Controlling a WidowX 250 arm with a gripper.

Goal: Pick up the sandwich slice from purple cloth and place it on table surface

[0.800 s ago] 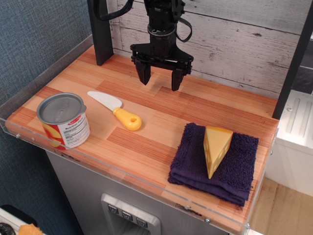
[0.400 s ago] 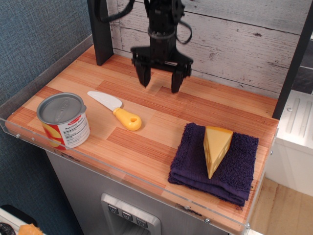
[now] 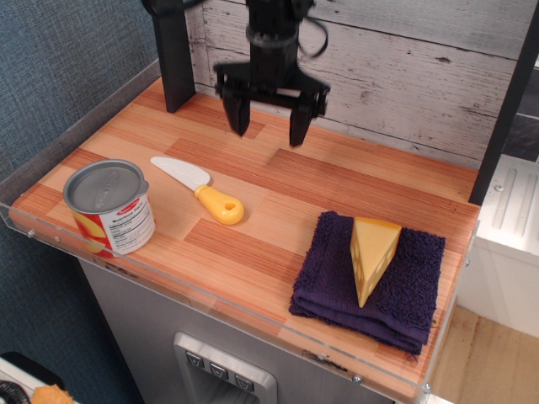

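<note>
The sandwich slice (image 3: 370, 255), a yellow-orange holed wedge, lies on the dark purple cloth (image 3: 372, 282) at the front right of the table surface (image 3: 278, 210), its point toward the front. My black gripper (image 3: 268, 126) hangs open and empty above the back middle of the table, well to the left of and behind the cloth.
A white knife with a yellow handle (image 3: 202, 190) lies left of centre. A red and white can (image 3: 109, 207) stands at the front left. A black post (image 3: 173, 55) stands at the back left. A clear acrylic rim (image 3: 210, 295) edges the table front.
The gripper has risen and shifted slightly left, staying open. The wedge, cloth, knife and can have not moved.
</note>
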